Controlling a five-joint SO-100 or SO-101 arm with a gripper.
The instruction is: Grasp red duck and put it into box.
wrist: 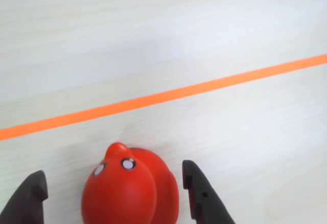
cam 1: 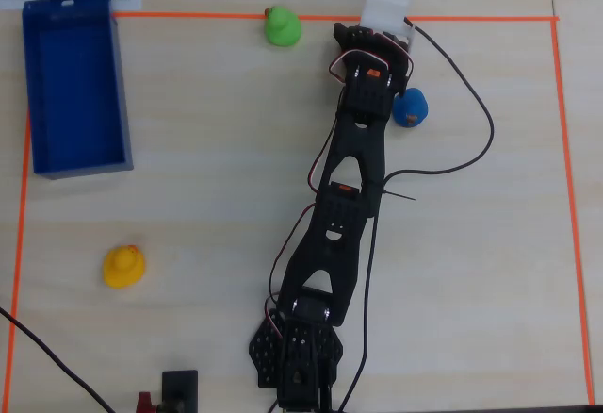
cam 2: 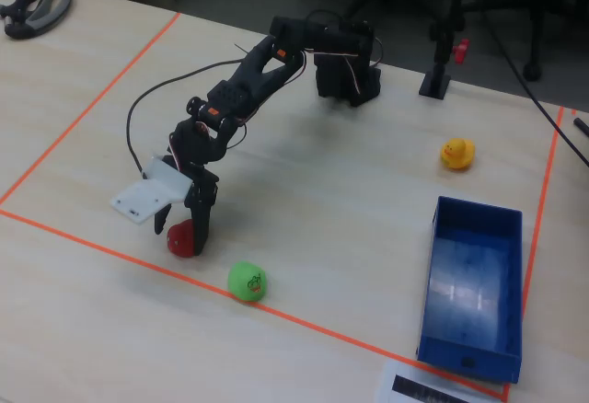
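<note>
With my gripper (wrist: 115, 193) spread around the red duck (wrist: 130, 187) near the orange tape (wrist: 163, 97), I judged centring, then closing gently on its body, best.

The wrist view's bottom edge cuts off the red duck (wrist: 130, 188). Overhead, the arm (cam 1: 353, 177) hides it entirely.

Red duck (wrist: 130, 191), black fingers (wrist: 202, 193), orange tape line (wrist: 163, 97), deep-blue box (cam 2: 469, 288).

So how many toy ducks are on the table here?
4: the red duck between the open gripper fingers, green duck by the tape, blue duck beside the arm, yellow duck apart.
</note>
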